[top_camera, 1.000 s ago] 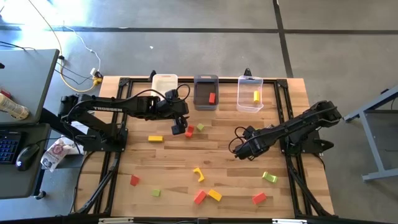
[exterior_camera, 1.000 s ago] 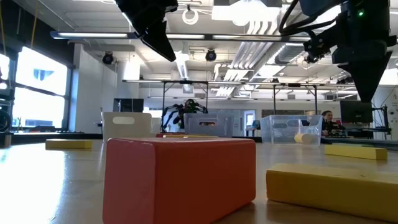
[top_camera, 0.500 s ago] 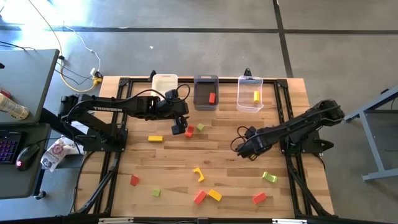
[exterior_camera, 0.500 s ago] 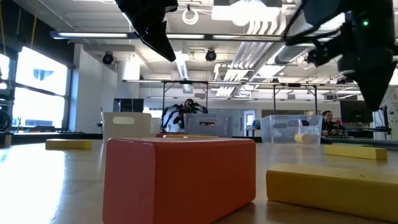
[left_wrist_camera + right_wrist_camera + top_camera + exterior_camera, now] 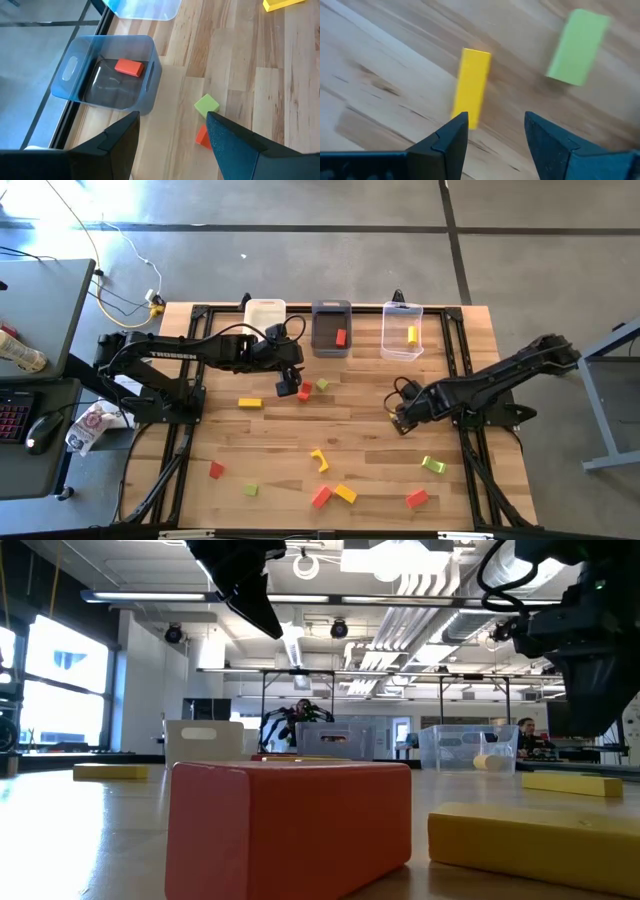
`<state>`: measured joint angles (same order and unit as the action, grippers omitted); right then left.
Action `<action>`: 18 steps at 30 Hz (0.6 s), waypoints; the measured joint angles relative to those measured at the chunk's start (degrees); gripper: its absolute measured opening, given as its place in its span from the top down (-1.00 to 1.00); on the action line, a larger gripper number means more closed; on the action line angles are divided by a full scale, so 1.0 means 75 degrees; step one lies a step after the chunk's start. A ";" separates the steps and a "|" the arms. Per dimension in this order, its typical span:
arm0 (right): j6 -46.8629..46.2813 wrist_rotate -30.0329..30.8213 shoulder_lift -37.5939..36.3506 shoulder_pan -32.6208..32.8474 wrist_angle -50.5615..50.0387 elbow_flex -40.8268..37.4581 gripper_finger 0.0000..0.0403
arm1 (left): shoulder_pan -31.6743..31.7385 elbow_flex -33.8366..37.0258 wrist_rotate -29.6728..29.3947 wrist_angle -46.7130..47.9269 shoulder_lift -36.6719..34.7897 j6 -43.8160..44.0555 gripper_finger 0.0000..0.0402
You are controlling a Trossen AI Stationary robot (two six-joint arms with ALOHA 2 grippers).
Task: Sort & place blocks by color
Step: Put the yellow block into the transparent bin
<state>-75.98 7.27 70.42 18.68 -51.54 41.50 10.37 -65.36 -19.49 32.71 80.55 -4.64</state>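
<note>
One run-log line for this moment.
left gripper: open, empty, by red block | right gripper: open, empty, over yellow block

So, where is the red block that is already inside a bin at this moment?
In the high view, the red block lies in the dark grey bin, the middle of three bins at the table's far edge, just beyond the left gripper.

White bin, dark grey bin and clear bin (in a row) line the table's far edge.
</note>
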 joint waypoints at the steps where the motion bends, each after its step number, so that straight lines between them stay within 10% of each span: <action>1: -0.0057 0.0000 -0.0018 0.0000 0.0191 -0.0072 0.11 | 0.0000 0.0000 0.0001 0.0000 0.0000 0.0000 -0.07; 18: -0.0070 0.0308 0.0914 0.0000 0.1399 -0.0283 0.11 | 0.0000 0.0000 0.0001 -0.0008 0.0000 0.0023 -0.07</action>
<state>-76.51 9.58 77.28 18.68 -41.04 39.38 10.37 -65.36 -19.48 32.65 80.55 -4.47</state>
